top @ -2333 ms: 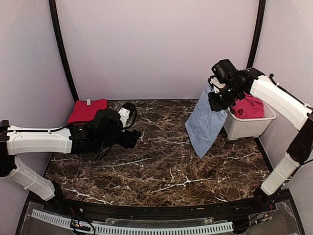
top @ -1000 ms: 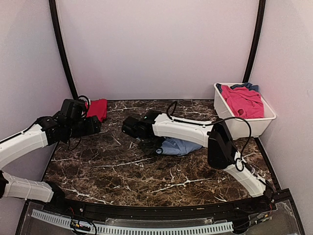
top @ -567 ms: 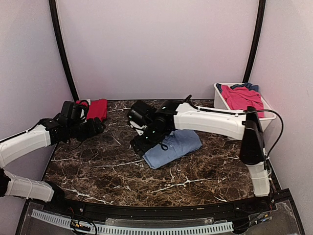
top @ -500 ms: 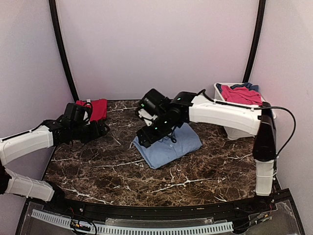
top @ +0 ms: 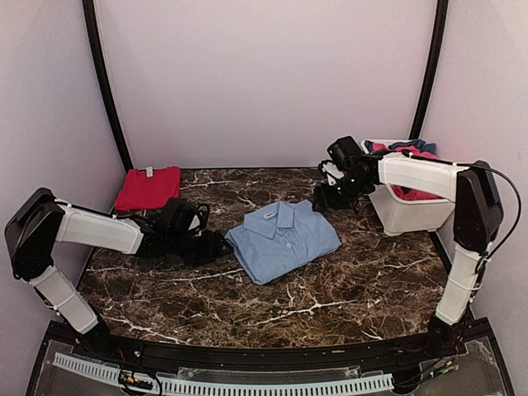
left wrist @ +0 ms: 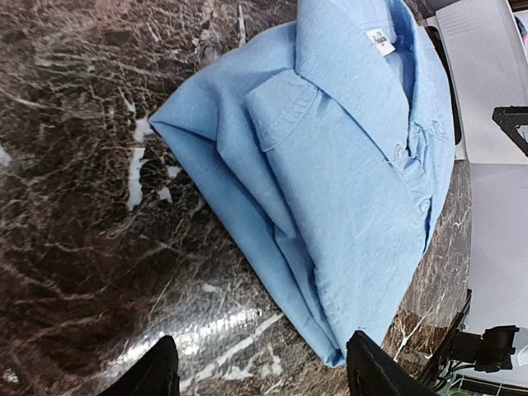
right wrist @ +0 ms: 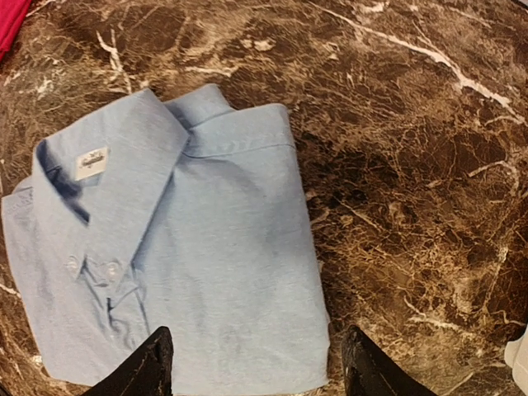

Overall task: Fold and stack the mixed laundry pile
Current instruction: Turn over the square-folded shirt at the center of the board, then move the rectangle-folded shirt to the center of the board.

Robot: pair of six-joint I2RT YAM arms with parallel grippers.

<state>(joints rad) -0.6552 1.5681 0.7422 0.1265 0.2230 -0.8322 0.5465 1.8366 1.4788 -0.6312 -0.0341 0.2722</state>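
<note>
A folded light-blue collared shirt (top: 283, 239) lies collar-up in the middle of the marble table (top: 272, 297). My left gripper (top: 218, 245) rests low at the shirt's left edge. In the left wrist view it (left wrist: 264, 375) is open, with the shirt (left wrist: 346, 165) just ahead and its corner near the right fingertip. My right gripper (top: 322, 198) hovers at the shirt's back right, open and empty. It (right wrist: 257, 371) looks down on the shirt (right wrist: 181, 272). A folded red garment (top: 148, 186) lies at the back left. Pink-red pieces (top: 415, 195) sit in the tub.
The white plastic tub (top: 412, 218) stands at the right edge, partly behind my right forearm, and its corner (right wrist: 520, 355) shows in the right wrist view. A red cloth edge (right wrist: 7, 25) shows at that view's top left. Walls close in the table on three sides.
The right gripper let go of the shirt and pulled back toward the tub. The shirt now lies flat and folded. The left arm swung in to the shirt's left edge.
</note>
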